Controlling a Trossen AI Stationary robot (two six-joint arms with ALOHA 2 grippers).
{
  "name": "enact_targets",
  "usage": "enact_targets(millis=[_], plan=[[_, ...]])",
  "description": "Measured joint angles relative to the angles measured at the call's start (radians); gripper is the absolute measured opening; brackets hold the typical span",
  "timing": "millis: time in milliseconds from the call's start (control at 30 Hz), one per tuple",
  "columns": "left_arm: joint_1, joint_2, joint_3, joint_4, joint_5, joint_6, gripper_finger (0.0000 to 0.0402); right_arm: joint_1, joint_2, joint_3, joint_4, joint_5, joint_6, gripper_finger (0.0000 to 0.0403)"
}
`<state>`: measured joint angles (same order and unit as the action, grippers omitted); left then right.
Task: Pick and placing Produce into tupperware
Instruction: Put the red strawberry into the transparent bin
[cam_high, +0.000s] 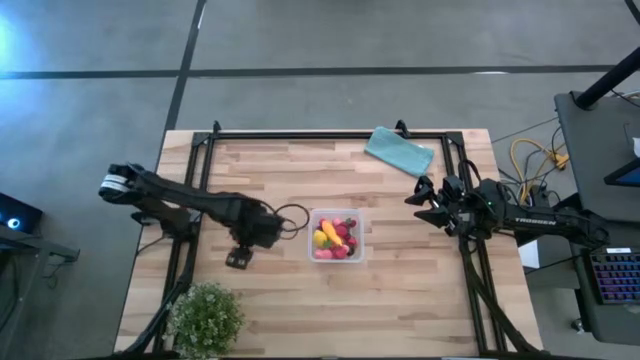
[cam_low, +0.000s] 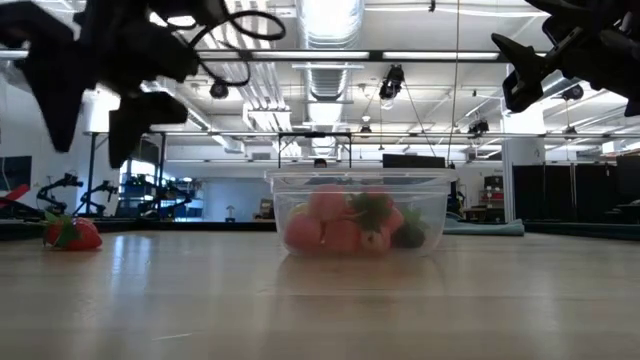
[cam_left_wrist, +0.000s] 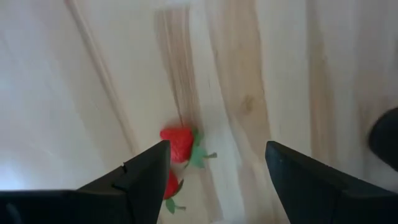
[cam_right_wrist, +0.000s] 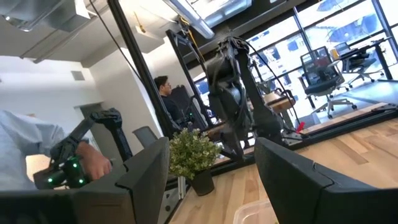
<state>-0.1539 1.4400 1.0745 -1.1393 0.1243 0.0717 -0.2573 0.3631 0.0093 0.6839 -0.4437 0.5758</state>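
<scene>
Spread, empty left gripper (cam_left_wrist: 214, 168) hovers over a strawberry (cam_left_wrist: 177, 143) unseen from above.

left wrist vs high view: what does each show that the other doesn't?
Left wrist only: two red strawberries lying on bare wood ahead of the open left claw, apart from its fingers.

High only: the tupperware filled with produce, the teal cloth, the plant, and the right claw waiting beside the box.

Both: the left claw hanging over the wooden table, left of the tupperware.
</scene>
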Motion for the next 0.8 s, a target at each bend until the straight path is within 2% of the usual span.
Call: enact_targets(millis=[267, 567, 800], plan=[[-0.021, -0.032, -0.195, 0.226, -0.03, -0.178, 0.0249, 0.0, 0.0, 0.0, 0.0, 0.0, 0.0, 0.0228], [-0.021, -0.002, -0.301, 0.223, -0.103, -0.311, 0.0249, 0.0, -0.001, 0.0, 0.001, 0.0, 0.0, 0.0228], [-0.021, -0.003, -0.346, 0.308, -0.107, -0.433, 0.0249, 0.0, 0.0, 0.0, 0.0, 0.0, 0.0, 0.0228]])
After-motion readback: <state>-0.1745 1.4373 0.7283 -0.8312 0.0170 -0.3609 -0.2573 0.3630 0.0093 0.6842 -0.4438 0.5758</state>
